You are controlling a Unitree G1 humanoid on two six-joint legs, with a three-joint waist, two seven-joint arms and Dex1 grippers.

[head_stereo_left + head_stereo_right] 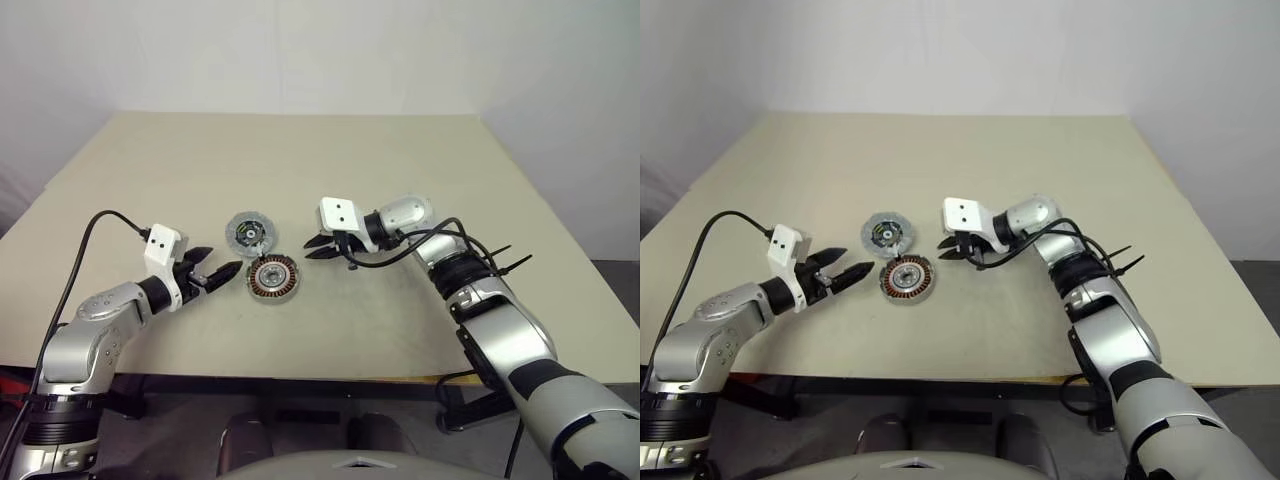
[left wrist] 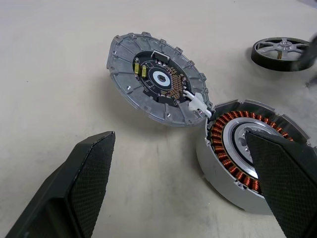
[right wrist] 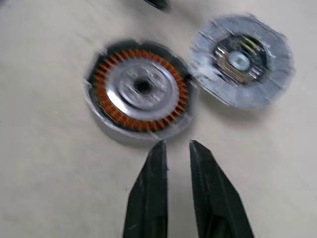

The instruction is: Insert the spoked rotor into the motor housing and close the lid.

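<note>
Jaws: your left gripper is spread wide and empty; your right gripper is nearly pinched together, holding nothing.
On the table, motor housing sits with lid touching at 11 o'clock; spoked rotor lies apart beyond the housing.

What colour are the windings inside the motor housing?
Copper-orange, ringing a silver centre in the motor housing; the right wrist view shows it best.

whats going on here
A humanoid robot is assembling a motor on a table. The motor housing sits open, windings exposed, with the lid lying beside it. The spoked rotor lies on the table, not yet inserted. The left end effector is open beside the motor housing; the right end effector, narrowly open and empty, points toward it.
</note>
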